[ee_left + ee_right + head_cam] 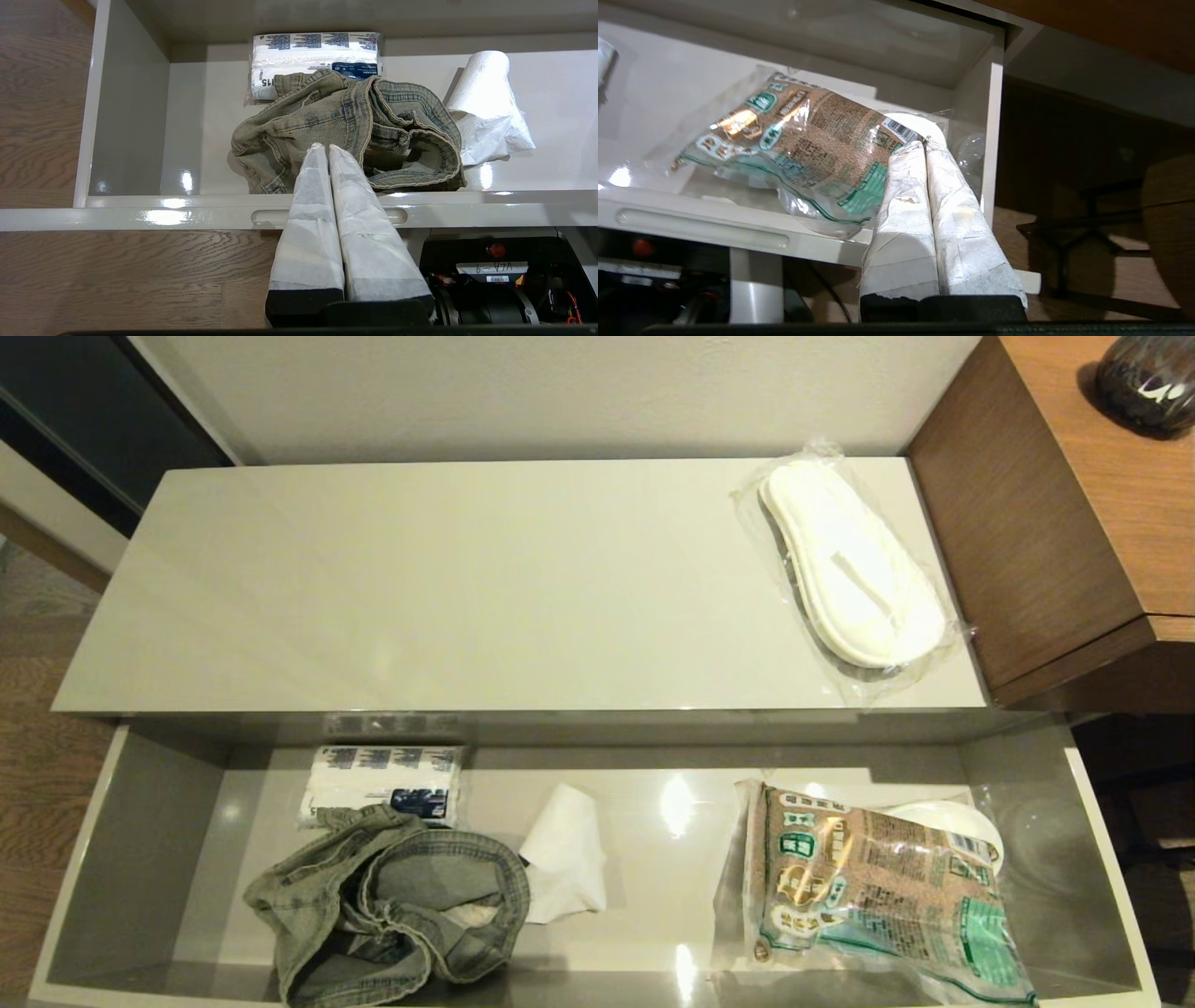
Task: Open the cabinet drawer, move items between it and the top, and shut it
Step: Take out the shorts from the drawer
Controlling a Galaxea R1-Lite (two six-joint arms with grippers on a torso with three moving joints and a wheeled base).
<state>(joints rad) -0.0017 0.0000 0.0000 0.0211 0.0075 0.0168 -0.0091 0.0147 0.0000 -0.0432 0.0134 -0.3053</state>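
Observation:
The cabinet drawer (140,821) stands pulled wide open below the glossy cream top (420,588). A clear-wrapped pair of white slippers (854,569) lies at the top's right end. Inside the drawer, at its left, a crumpled grey-green denim garment (392,905) (345,130) rests on the pale floor. Neither arm shows in the head view. My left gripper (325,146) is shut and empty, held out in front of the drawer front (467,214), pointing toward the denim. My right gripper (923,143) is also shut and empty, near the drawer's right end.
A blue-and-white paper pack (383,784) lies behind the denim, with crumpled white paper (565,854) beside it. A brown-and-green food packet (878,896) (803,149) covers a white disc at the drawer's right. A brown wooden desk (1074,504) adjoins the cabinet on the right.

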